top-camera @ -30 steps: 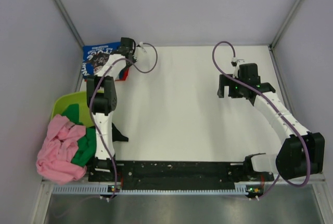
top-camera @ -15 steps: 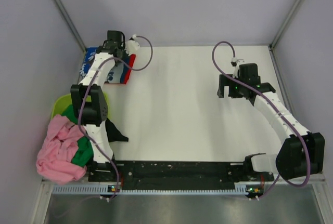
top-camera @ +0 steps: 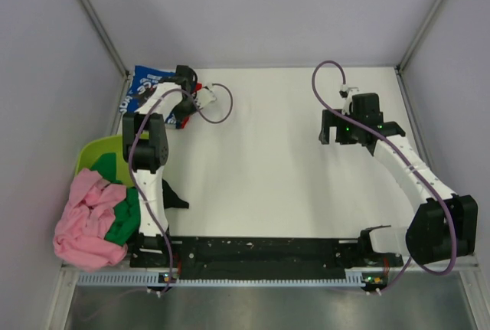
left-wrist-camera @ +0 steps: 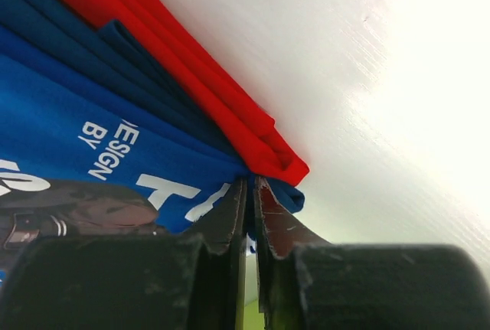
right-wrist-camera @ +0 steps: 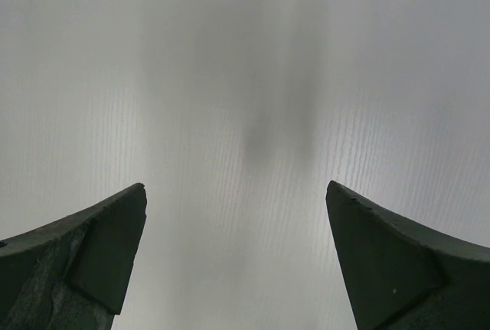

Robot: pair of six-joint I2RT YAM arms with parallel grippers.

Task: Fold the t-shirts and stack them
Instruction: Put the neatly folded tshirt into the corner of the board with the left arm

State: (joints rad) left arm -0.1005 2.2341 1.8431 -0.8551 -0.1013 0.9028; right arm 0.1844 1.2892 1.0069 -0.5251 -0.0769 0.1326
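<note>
Two arms over a white table [top-camera: 260, 192], boxed in by pale grey walls and slanting metal posts. At the far left corner, left gripper [left-wrist-camera: 251, 184] pinched nearly flat on the corner of the royal blue tee [left-wrist-camera: 69, 131], red tee [left-wrist-camera: 199, 93] folded alongside. Toward the right edge, right gripper [right-wrist-camera: 236, 186] spread wide above bare surface. By the near left corner (against a lime tub [top-camera: 96, 154]), pink tee [top-camera: 84, 223] and green tee [top-camera: 122, 219] crumpled together.
</note>
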